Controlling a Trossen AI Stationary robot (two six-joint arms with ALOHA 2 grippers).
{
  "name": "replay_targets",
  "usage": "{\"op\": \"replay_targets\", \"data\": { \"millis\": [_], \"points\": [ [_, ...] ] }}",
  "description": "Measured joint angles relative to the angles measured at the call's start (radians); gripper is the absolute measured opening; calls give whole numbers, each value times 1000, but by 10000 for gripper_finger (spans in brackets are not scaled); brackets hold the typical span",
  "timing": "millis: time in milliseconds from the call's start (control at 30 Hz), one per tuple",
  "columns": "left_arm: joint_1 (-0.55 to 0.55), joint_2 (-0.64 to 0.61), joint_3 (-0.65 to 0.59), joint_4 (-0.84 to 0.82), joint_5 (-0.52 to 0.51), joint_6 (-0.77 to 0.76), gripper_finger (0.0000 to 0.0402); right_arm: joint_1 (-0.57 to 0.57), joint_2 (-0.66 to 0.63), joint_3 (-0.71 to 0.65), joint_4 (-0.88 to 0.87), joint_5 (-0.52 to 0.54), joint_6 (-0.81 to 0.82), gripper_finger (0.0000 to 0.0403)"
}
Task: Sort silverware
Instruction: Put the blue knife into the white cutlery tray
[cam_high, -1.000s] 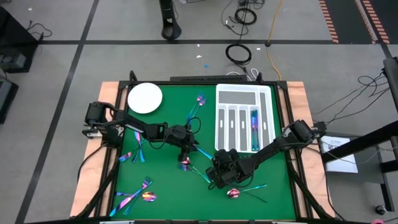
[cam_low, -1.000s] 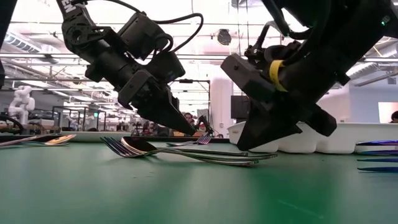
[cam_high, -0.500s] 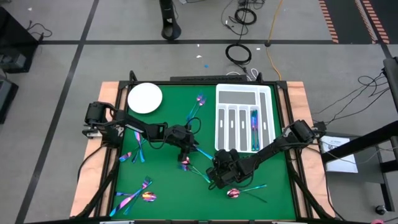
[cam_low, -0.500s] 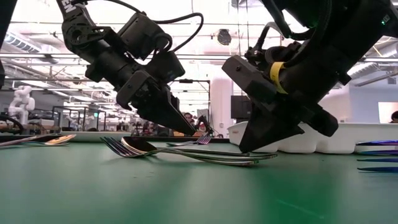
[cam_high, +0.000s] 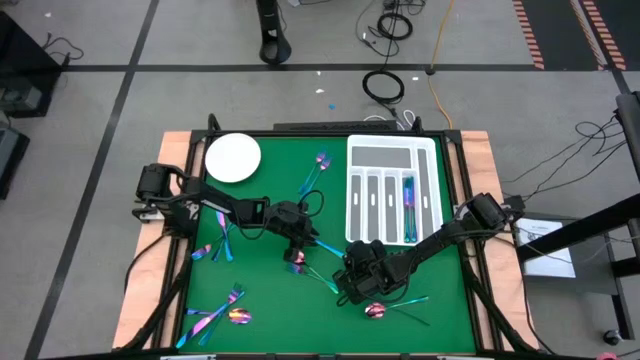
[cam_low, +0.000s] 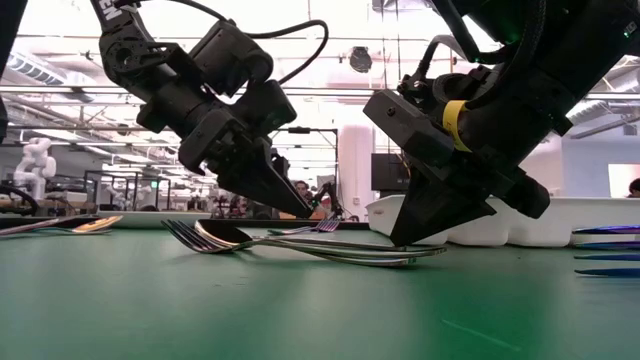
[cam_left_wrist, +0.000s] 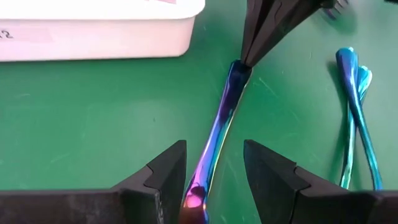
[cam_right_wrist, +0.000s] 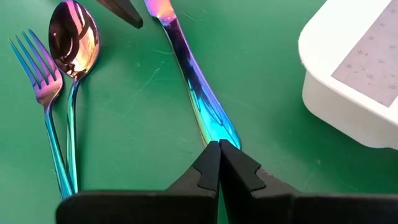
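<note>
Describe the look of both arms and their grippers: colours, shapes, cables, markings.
Both arms are black, built of boxy jointed segments. The left gripper tapers to a dark wedge, and a black cable loops above its wrist. The right gripper is a bulkier angular block with a yellow band around its wrist. Up close, the fingers are matte black with stepped, notched inner faces.

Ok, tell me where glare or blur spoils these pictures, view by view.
Low view: bright ceiling lights wash out the room behind both arms, leaving them as dark silhouettes; the near green table is soft. Right wrist view: sharp, with a bright highlight on the spoon bowl and knife handle. Left wrist view: the white tray is overexposed. High view: evenly lit, cutlery tiny.
</note>
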Motion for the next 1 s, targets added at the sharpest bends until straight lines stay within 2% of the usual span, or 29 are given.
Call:
{"op": "replay_targets", "data": {
  "millis": [267,533,800,1000],
  "points": [
    [0,0,0,-18,-6,21,162,5,53,2,22,16,36,0],
    [26,0,0,-18,-13,86,162,11,52,1,25,17,49,0],
    [79,0,3,-75,78,168,162,11,52,0,24,17,49,0],
    [90,1,87,-176,122,229,162,11,52,0,25,17,49,0]
  ]
}}
